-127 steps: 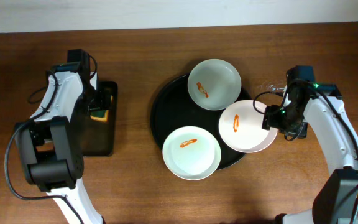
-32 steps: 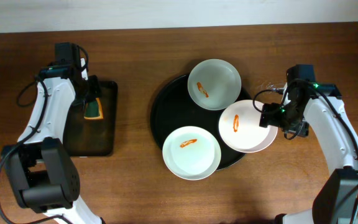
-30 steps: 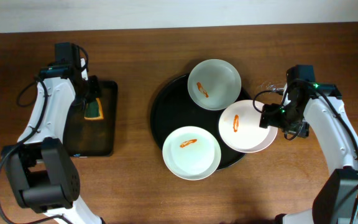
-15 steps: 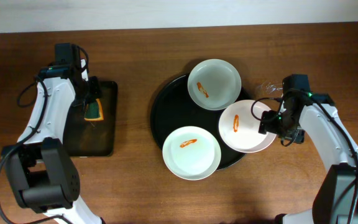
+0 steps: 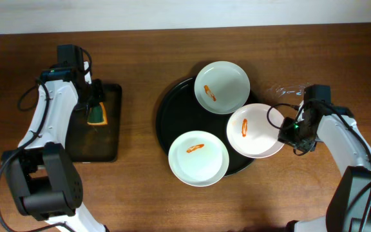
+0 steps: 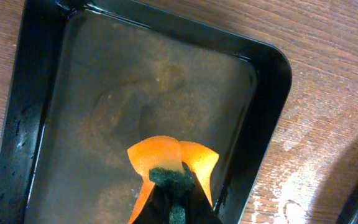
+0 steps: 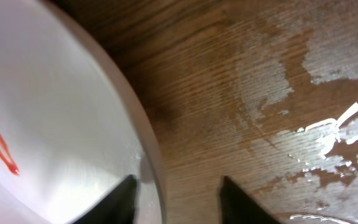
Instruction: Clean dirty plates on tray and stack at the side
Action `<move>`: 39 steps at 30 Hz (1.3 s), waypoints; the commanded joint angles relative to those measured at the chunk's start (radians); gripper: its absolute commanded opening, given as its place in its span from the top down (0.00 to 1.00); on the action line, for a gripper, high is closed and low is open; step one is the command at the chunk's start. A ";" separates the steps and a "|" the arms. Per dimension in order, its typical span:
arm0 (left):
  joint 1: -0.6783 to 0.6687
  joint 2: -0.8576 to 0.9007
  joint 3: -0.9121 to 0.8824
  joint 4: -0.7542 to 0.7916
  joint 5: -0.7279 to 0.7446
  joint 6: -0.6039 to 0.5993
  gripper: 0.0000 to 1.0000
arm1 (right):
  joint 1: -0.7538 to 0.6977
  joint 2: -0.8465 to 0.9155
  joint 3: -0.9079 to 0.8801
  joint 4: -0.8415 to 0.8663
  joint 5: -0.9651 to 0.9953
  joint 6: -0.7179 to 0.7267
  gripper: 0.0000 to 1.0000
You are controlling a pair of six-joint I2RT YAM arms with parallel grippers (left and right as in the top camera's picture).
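The brown wooden table (image 5: 140, 193) is wet in places beside the big round tray (image 5: 163, 122), where all three plates (image 5: 198, 158) sit smeared with red sauce. The right gripper (image 7: 182, 199) has its jaws apart astride the rim of the right-hand plate (image 5: 253, 132), which overhangs the tray's edge; it's not pinched yet, I'd say. The left gripper (image 5: 96, 109) is clamped on a sponge (image 6: 173, 163) above the rectangular tray (image 6: 42, 93). Next, I reckon: nip that rim firmly, steady the plate, then bring the sponge across.

Glossy smooth white plates (image 5: 221, 87), smooth black tray (image 5: 170, 116), wood-grain table (image 5: 140, 200) with wet patches, shiny rectangular tray (image 6: 263, 74), orange sponge (image 6: 166, 155)
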 commanded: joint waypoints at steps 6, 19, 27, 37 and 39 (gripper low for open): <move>-0.001 -0.008 0.003 0.000 0.011 0.014 1.00 | 0.004 -0.002 -0.061 0.058 -0.013 0.006 0.67; -0.002 -0.008 0.003 -0.001 0.008 0.014 1.00 | 0.004 -0.003 0.003 0.024 -0.014 0.005 0.96; -0.002 -0.008 0.003 -0.018 0.008 0.014 1.00 | 0.004 -0.010 0.071 -0.039 -0.014 0.005 0.96; -0.003 -0.006 -0.042 -0.035 0.008 0.013 1.00 | 0.005 -0.010 0.094 -0.070 -0.013 -0.021 0.96; -0.003 -0.006 -0.074 -0.023 0.008 0.013 0.99 | 0.005 -0.010 0.094 -0.072 -0.013 -0.021 0.96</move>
